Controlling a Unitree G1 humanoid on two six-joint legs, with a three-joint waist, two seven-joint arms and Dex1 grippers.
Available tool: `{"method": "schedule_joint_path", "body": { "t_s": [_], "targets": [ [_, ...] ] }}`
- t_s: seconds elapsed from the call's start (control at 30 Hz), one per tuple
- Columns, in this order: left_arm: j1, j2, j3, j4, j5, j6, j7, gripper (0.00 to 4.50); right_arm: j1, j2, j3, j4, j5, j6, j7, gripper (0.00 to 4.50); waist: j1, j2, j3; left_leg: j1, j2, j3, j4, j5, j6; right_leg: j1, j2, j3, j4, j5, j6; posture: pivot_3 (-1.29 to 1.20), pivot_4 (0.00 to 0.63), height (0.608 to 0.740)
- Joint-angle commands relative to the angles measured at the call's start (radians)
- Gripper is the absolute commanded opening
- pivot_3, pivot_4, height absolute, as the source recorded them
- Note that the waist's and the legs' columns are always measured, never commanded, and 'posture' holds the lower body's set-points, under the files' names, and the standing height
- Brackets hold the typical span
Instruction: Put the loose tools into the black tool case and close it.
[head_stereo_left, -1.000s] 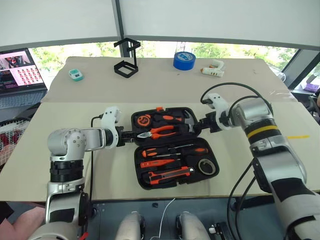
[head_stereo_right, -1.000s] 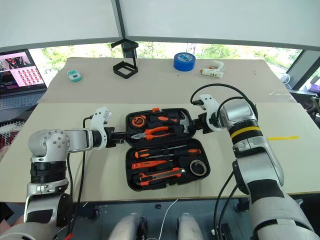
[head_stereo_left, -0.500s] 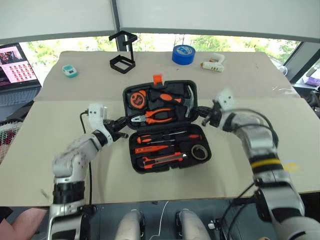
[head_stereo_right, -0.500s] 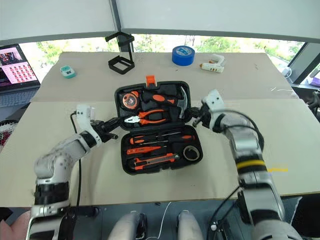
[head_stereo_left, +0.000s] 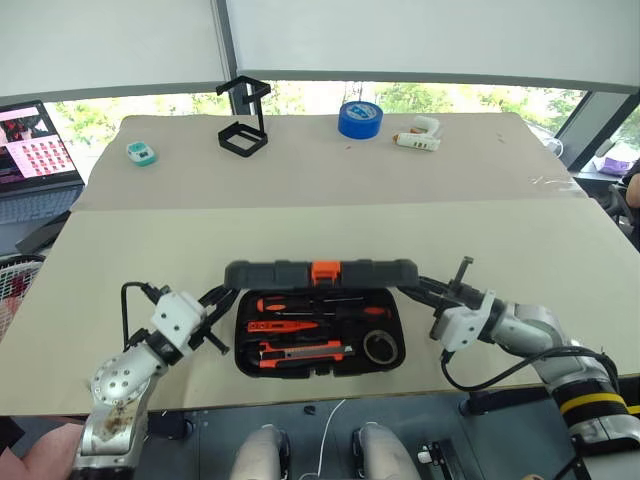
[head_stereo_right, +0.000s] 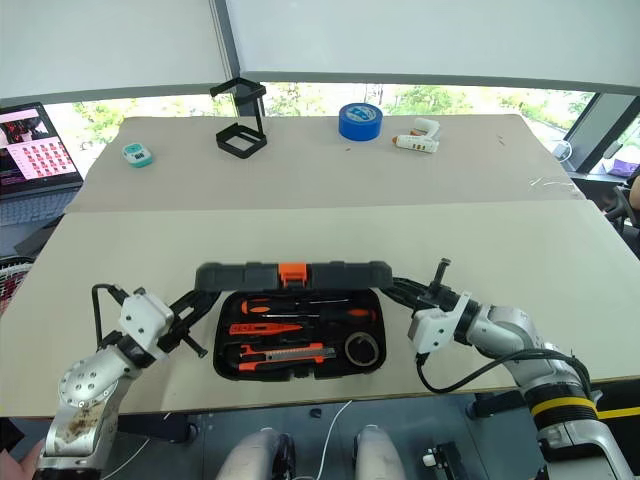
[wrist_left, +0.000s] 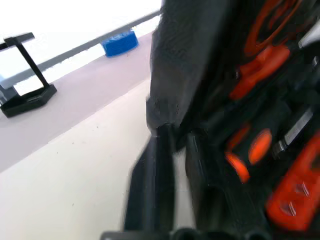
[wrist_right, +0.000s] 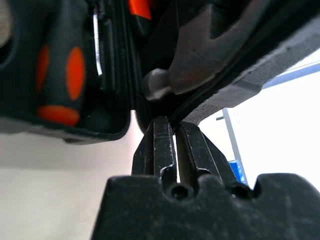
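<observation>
The tools lie in the case (head_stereo_left: 318, 345). Its lid (head_stereo_left: 320, 273) stands half up. Right tool (wrist_right: 174, 131) pressed together under it; left tool (wrist_left: 175, 142), can't tell. Closing is left.

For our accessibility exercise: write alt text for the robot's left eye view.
A black tool case sits half-closed, its lid raised on edge, tools packed inside. The left gripper and right gripper flank the lid's ends on the table.

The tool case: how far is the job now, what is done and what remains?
Done: screwdrivers, utility knife and small tape roll sit in the black tool case. In hand: its lid stands upright, left gripper and right gripper at its ends. Left: lowering and latching it.
</observation>
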Motion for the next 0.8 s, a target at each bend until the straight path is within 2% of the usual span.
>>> {"method": "schedule_joint_path", "body": {
  "t_s": [0.03, 0.13, 0.2, 0.3, 0.37, 0.5, 0.57, 0.6, 0.7, 0.8],
  "targets": [
    [0.048, 0.027, 0.048, -0.007, -0.054, -0.003, -0.023, 2.21, 0.054, -0.052, 0.013, 0.055, 0.025, 0.021, 0.039, 1.07, 0.009, 0.0, 0.0, 0.001, 0.0, -0.001, 0.001, 0.0, 0.0, 0.003, -0.001, -0.001, -0.001, 0.0, 0.0, 0.0, 0.15, 0.74],
    [0.064, 0.061, 0.078, -0.006, -0.104, 0.063, -0.049, 3.16, 0.086, -0.08, 0.013, 0.038, 0.099, 0.039, 0.078, 2.03, 0.017, -0.001, 0.0, 0.002, 0.0, -0.001, 0.003, -0.001, 0.002, 0.006, -0.001, -0.003, -0.001, -0.002, -0.002, 0.0, 0.15, 0.74],
    [0.064, 0.081, 0.088, -0.009, -0.132, 0.1, -0.062, 3.16, 0.113, -0.09, 0.012, 0.008, 0.184, 0.089, 0.128, 2.67, 0.011, -0.001, 0.0, 0.003, 0.001, -0.001, 0.003, -0.001, 0.002, 0.007, -0.001, -0.001, 0.0, -0.002, -0.003, 0.0, 0.15, 0.74],
    [-0.011, 0.126, 0.097, -0.009, -0.203, 0.212, -0.085, 3.16, 0.204, -0.137, 0.007, -0.113, 0.429, 0.253, 0.288, 2.67, 0.012, -0.001, 0.0, 0.008, 0.003, -0.001, 0.003, -0.001, 0.002, 0.012, 0.0, -0.002, -0.001, -0.002, -0.002, 0.0, 0.15, 0.74],
    [-0.081, 0.151, 0.085, -0.005, -0.234, 0.285, -0.102, 3.16, 0.286, -0.195, 0.002, -0.233, 0.612, 0.409, 0.426, 2.12, 0.025, 0.0, 0.001, 0.008, 0.003, -0.002, 0.003, -0.001, 0.002, 0.012, 0.0, -0.003, 0.0, -0.001, 0.0, 0.0, 0.15, 0.74],
    [-0.257, 0.174, 0.008, 0.036, -0.212, 0.372, -0.133, 2.16, 0.434, -0.313, -0.028, -0.404, 0.781, 0.605, 0.603, 0.93, 0.028, 0.0, 0.0, 0.008, 0.005, -0.001, 0.004, -0.001, 0.002, 0.014, 0.0, -0.005, 0.0, -0.001, 0.0, 0.0, 0.15, 0.74],
    [-0.353, 0.169, -0.048, 0.071, -0.195, 0.415, -0.161, 1.39, 0.498, -0.359, -0.023, -0.504, 0.805, 0.682, 0.658, 0.2, 0.025, -0.001, 0.0, 0.008, 0.006, 0.0, 0.004, -0.002, 0.002, 0.014, 0.001, -0.005, -0.001, -0.001, 0.0, 0.0, 0.15, 0.74],
    [-0.385, 0.166, -0.069, 0.083, -0.191, 0.433, -0.172, 1.0, 0.521, -0.368, -0.025, -0.544, 0.806, 0.706, 0.674, 0.0, 0.023, -0.001, 0.0, 0.008, 0.006, 0.0, 0.004, -0.002, 0.002, 0.013, 0.001, -0.004, 0.0, -0.001, 0.0, 0.0, 0.15, 0.74],
    [-0.489, 0.153, -0.159, 0.159, -0.133, 0.428, -0.212, 0.01, 0.533, -0.346, -0.003, -0.685, 0.812, 0.833, 0.658, 0.0, 0.017, -0.001, -0.001, 0.008, 0.008, 0.0, 0.004, -0.003, 0.001, 0.012, 0.005, -0.004, 0.0, -0.001, 0.0, 0.0, 0.15, 0.74],
    [-0.545, 0.149, -0.223, 0.209, -0.106, 0.463, -0.248, 0.01, 0.499, -0.301, 0.034, -0.768, 0.796, 0.948, 0.638, 0.0, 0.014, -0.002, 0.0, 0.007, 0.008, 0.0, 0.003, -0.003, 0.0, 0.011, 0.006, -0.004, 0.0, -0.001, 0.0, 0.0, 0.15, 0.74]
  ]
}}
